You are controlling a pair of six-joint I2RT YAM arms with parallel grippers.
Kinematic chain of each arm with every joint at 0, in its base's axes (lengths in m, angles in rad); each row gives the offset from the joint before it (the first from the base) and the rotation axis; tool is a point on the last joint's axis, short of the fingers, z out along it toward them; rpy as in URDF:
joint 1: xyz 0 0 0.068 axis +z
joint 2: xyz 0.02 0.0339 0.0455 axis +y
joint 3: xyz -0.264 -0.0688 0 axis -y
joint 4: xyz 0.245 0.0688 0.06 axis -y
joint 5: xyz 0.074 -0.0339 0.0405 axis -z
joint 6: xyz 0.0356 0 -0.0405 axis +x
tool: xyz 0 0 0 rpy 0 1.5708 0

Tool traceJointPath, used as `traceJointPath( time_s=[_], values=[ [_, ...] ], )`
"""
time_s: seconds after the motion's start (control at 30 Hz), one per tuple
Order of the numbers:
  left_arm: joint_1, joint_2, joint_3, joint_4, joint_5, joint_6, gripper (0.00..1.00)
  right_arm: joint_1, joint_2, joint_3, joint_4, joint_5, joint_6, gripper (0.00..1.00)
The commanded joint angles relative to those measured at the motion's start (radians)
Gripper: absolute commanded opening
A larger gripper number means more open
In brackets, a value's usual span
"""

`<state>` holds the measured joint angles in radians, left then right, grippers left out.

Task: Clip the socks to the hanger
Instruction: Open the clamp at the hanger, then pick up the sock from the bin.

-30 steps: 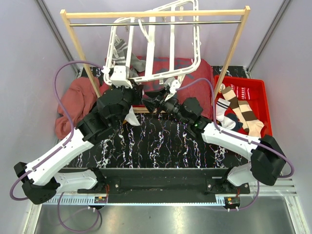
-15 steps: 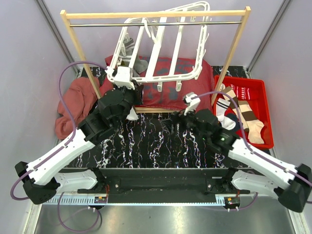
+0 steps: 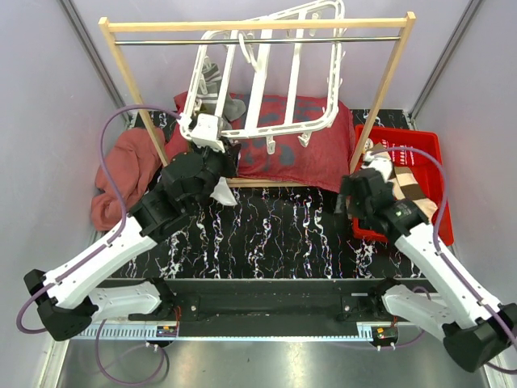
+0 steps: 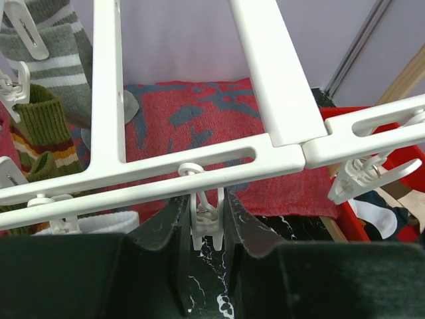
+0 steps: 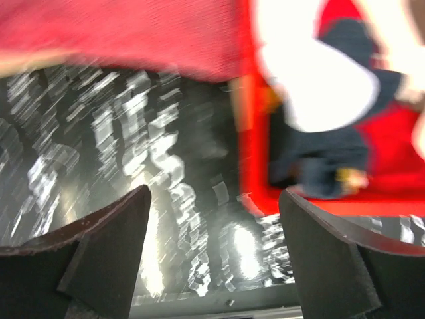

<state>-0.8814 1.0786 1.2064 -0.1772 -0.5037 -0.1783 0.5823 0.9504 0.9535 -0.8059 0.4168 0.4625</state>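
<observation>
The white hanger (image 3: 260,81) hangs tilted from the rail, and in the left wrist view its bars (image 4: 265,66) fill the top. My left gripper (image 3: 212,136) is at the hanger's front left corner, shut (image 4: 204,212) on a small white clip (image 4: 204,224) dangling from the front bar. A grey striped sock (image 4: 56,63), an olive sock (image 4: 36,119) and a white sock (image 4: 86,222) hang at the left. My right gripper (image 3: 349,198) is open (image 5: 216,206) and empty over the table by the red bin's left wall. A navy sock (image 5: 332,153) and a beige-brown striped sock (image 3: 410,192) lie in the bin.
The red bin (image 3: 428,149) sits at the table's right edge. The wooden rail frame (image 3: 250,24) spans the back. A red cloth (image 3: 299,153) lies under the hanger and a pink-red cloth (image 3: 125,162) is bunched at the left.
My right gripper has left the hanger's front bar, swung right to the red bin and opened. The hanger has swung to the right and slightly to the front. My left gripper has kept its hold.
</observation>
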Motion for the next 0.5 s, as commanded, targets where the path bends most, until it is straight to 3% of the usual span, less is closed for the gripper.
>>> traceJointPath(
  time_s=[0.0,0.17,0.3,0.47],
  values=[
    [0.001,-0.032,-0.013,-0.005,0.042,0.020,0.00,-0.252,0.063,0.062,-0.059,0.018,-0.018,0.86],
    [0.002,-0.065,-0.034,0.005,0.057,0.028,0.00,-0.493,0.163,0.070,0.112,-0.113,-0.062,0.83],
    [0.002,-0.083,-0.059,0.019,0.062,0.028,0.00,-0.656,0.354,0.143,0.250,-0.183,-0.079,0.75],
    [0.016,-0.078,-0.067,0.021,0.082,0.016,0.00,-0.682,0.576,0.272,0.310,-0.204,-0.079,0.63]
  ],
)
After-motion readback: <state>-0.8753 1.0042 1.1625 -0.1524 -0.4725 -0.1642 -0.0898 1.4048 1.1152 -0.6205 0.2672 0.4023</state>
